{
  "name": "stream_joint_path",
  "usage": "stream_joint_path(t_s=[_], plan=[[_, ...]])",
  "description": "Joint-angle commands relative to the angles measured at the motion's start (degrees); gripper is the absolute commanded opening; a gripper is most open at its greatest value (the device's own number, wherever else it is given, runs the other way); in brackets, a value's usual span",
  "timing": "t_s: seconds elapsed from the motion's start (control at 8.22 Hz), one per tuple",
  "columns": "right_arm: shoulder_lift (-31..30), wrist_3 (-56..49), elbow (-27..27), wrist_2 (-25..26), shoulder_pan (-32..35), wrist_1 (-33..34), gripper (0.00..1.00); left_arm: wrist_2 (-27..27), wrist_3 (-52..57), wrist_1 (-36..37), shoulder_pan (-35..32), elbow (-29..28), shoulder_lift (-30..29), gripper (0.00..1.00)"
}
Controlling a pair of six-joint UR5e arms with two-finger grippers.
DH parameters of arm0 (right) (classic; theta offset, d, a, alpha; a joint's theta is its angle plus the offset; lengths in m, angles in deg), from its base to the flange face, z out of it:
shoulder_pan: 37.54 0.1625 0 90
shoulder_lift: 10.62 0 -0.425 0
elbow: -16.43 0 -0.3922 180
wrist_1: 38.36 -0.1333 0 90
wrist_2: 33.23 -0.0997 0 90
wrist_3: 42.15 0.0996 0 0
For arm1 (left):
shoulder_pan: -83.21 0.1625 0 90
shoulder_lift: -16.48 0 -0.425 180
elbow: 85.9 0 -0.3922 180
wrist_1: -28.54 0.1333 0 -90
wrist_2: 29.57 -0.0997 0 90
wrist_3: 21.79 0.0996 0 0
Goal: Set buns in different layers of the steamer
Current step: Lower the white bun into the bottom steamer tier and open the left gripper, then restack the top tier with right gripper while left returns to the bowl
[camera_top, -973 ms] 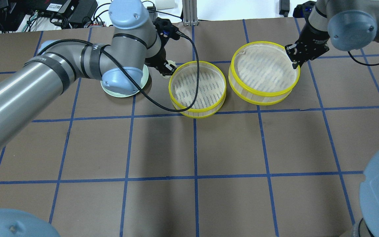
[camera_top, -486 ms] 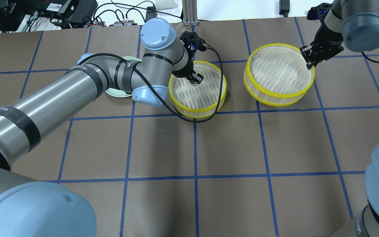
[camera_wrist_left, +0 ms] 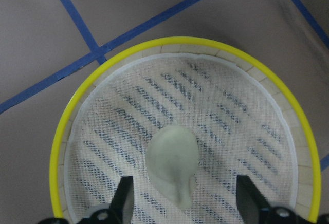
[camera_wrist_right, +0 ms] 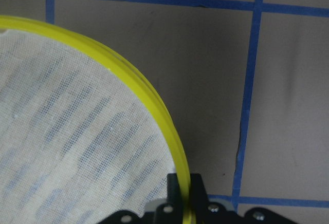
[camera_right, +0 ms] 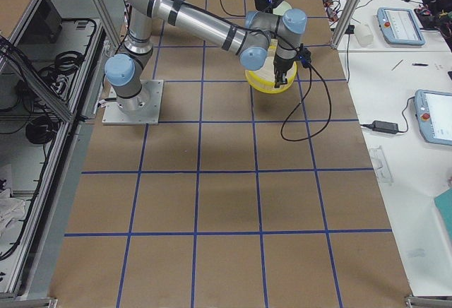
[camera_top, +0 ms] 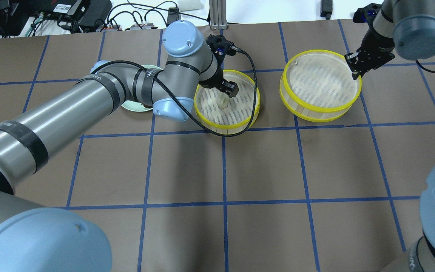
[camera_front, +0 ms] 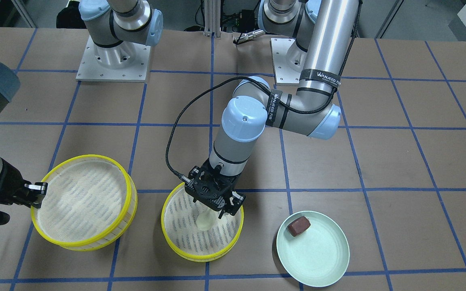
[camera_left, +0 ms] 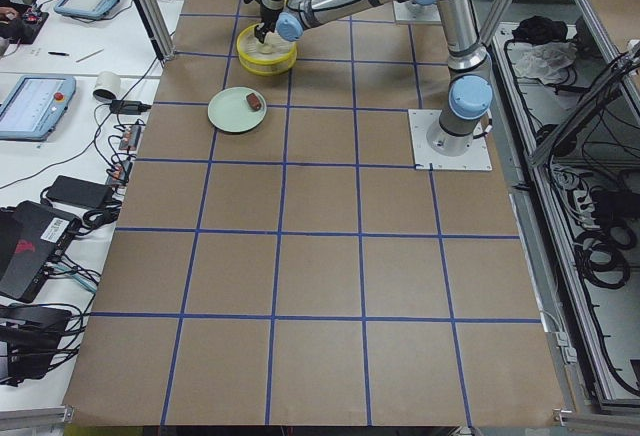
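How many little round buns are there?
2. The dark reddish-brown bun sits on the pale mint-green round plate; the cream-white half-round bun lies in the yellow-rimmed steamer tray next to it. The other yellow-rimmed tray holds none.

One bun [camera_front: 204,220] lies in a tray [camera_front: 183,236], second bun [camera_front: 299,225] on plate [camera_front: 318,258].

Even, bright overhead light is falling; soft arm shadows are lying beside the steamer [camera_top: 236,128]; wrist views are showing sharp.

The table [camera_front: 378,161] bears a steamer tray [camera_front: 202,258] and plate [camera_front: 318,258].
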Motion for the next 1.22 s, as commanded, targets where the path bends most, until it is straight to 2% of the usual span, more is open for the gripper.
stream_joint_path(t_s=[0.0, 0.12, 0.61, 0.85, 1.09], plan=[[-0.72, 5.27, -0.04, -0.59, 2.08, -0.29, 0.0, -8.33, 5.68, -2.43, 1.94, -0.97, 2.08, 1.0], [-0.72, 10.09, -0.13, -0.51, 6.19, -0.12, 0.0, -8.81, 10.68, -5.24, 5.0, -1.24, 2.61, 1.0], [-1.07, 32.24, -0.05, 0.02, 20.88, 3.83, 0.0, -8.47, 36.15, -8.77, 19.67, -1.15, 4.81, 1.0], [0.68, 37.09, 0.13, 0.11, 23.44, 6.28, 0.0, -8.38, 42.87, -10.36, 21.99, -0.28, 4.64, 1.0], [2.0, 38.87, 0.57, -0.06, 23.9, 7.35, 0.0, -6.2, 43.08, -10.71, 21.99, 2.0, 3.24, 0.99]])
